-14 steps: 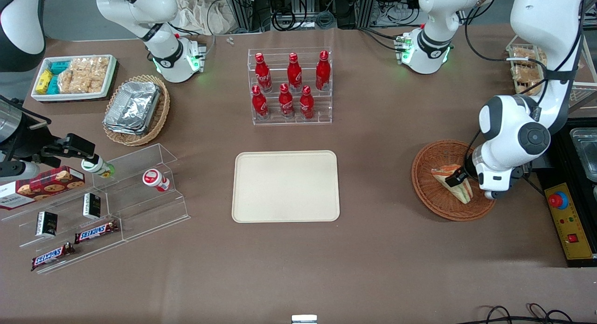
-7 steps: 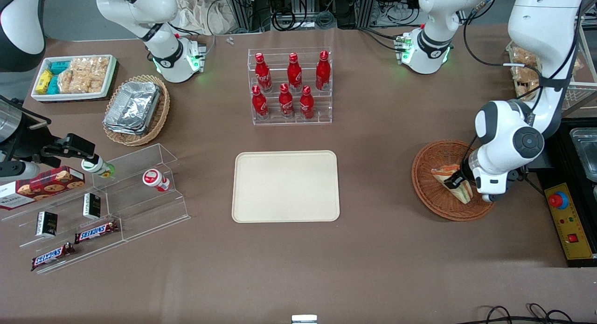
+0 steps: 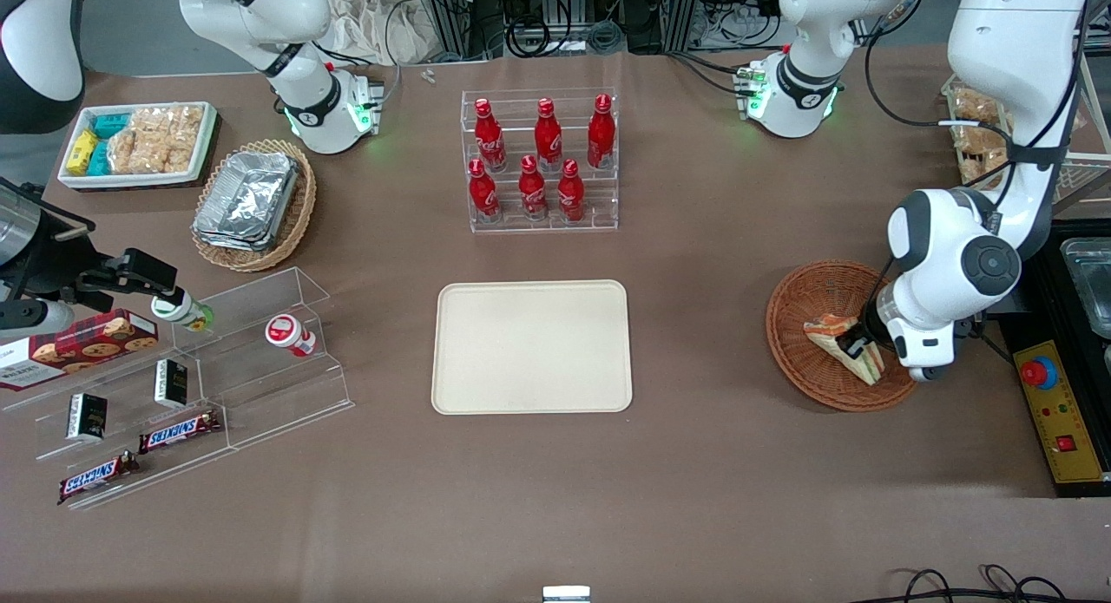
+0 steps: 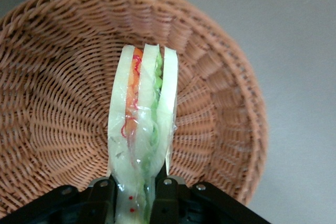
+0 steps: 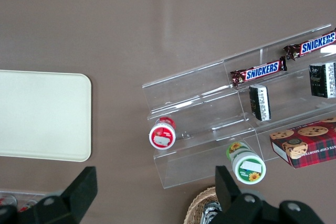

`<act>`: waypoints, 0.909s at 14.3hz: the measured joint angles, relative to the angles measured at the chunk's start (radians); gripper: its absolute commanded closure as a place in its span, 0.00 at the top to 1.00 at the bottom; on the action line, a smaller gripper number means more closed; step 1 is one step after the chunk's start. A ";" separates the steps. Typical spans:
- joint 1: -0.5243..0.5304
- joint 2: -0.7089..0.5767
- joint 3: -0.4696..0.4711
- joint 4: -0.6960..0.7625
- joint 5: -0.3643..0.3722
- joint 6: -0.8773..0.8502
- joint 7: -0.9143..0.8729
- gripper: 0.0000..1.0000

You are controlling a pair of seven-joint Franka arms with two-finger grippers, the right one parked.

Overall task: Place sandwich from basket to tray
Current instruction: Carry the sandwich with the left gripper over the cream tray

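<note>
My hand point(image 4: 134, 195) is clamped on the sandwich point(image 4: 143, 129), which stands on edge inside the basket point(image 4: 52, 103)

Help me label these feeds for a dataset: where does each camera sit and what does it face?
Front view: high, looking down at the table; shows both arms, with the left hand at the sandwich in the basket.
Left wrist view: on the working arm, facing the sandwich clamped between its fingers.
Right wrist view: on the parked arm, facing down at a clear shelf.
Shared: front and right wrist both show the tray.
</note>
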 measured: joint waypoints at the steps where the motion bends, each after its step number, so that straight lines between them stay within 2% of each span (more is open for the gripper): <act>1: -0.001 -0.001 -0.002 0.020 0.000 -0.025 -0.007 0.00; 7: -0.012 -0.020 -0.020 0.308 0.000 -0.465 -0.008 0.00; 11: -0.018 -0.030 -0.072 0.558 -0.010 -0.762 0.034 0.00; 13: -0.019 -0.033 -0.118 0.647 -0.033 -0.834 0.035 0.00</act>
